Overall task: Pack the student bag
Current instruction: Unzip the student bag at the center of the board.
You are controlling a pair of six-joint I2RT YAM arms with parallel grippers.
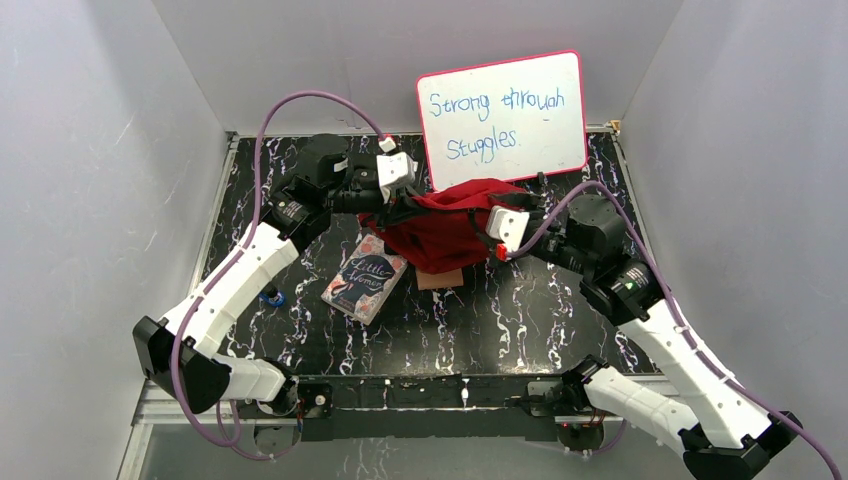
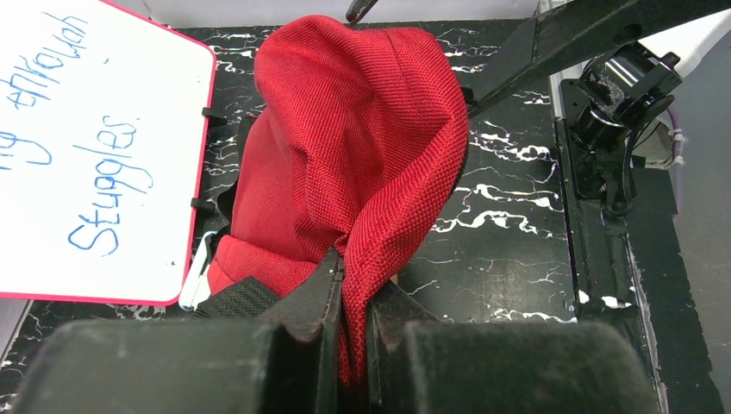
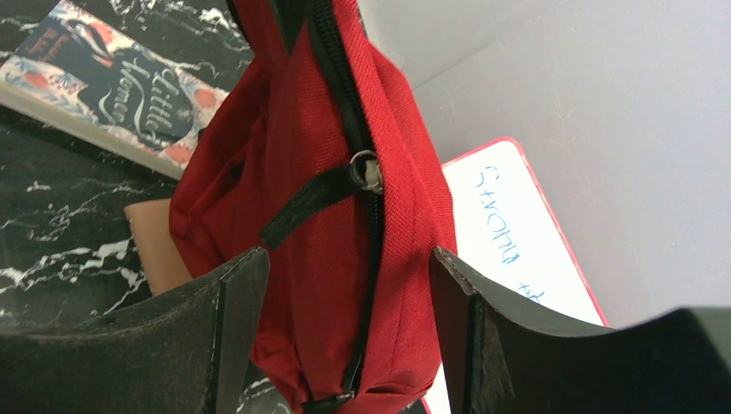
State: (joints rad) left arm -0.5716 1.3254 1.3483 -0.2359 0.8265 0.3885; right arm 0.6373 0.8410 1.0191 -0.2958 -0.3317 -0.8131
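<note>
Left gripper [image 2: 353, 297] is clamped shut on a fold of the student bag [image 2: 362, 129]. Right gripper [image 3: 346, 259] is held wide open, the bag's zippered edge straddled by its jaws.

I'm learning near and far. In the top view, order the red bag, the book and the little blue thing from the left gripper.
1. red bag, pinched by the left gripper.
2. book, just toward the bases.
3. little blue thing, farther left, by the arm.
</note>
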